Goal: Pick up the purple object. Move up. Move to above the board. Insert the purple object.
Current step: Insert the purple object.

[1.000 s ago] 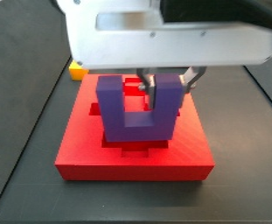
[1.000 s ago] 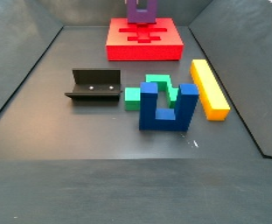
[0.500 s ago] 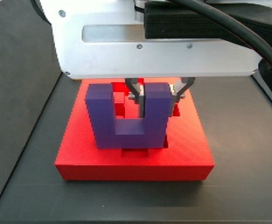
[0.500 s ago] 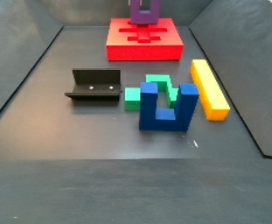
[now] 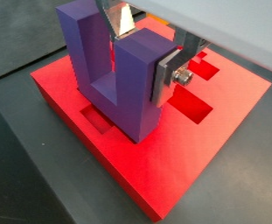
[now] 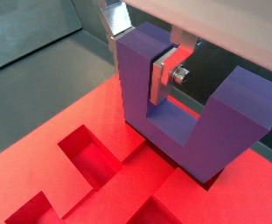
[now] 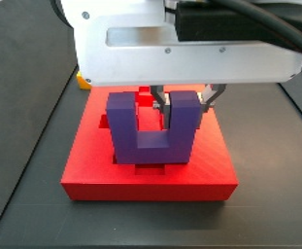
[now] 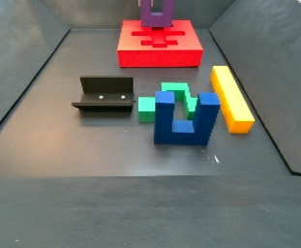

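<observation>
I see the purple object (image 7: 150,126) standing upright over one end of the board (image 7: 93,166), prongs up and its thick base at the top of the recessed cut-outs; in both wrist views its base (image 5: 136,118) meets the red slab (image 6: 56,122) at the channel. My pincer (image 7: 184,104) is directly above the board and clenched on one prong of the purple object: in a wrist view a silver finger (image 5: 170,73) lies flat against the outer face of that prong, and another wrist view shows the same plate (image 6: 163,77) pressed to it, with the second finger on the prong's inner side. The white wrist housing fills the upper part of a side view just above the piece. In a side view from farther off, the board (image 8: 130,54) sits at the far end of the dark surface (image 8: 62,136), with the purple object (image 8: 157,13) on it at the frame's upper edge. Nearer the camera and well apart from the board are the fixture (image 8: 105,95), a small green block (image 8: 172,98), a blue U-shaped block (image 8: 187,120) in front of the green one, and a long yellow bar (image 8: 230,96) beside them.
</observation>
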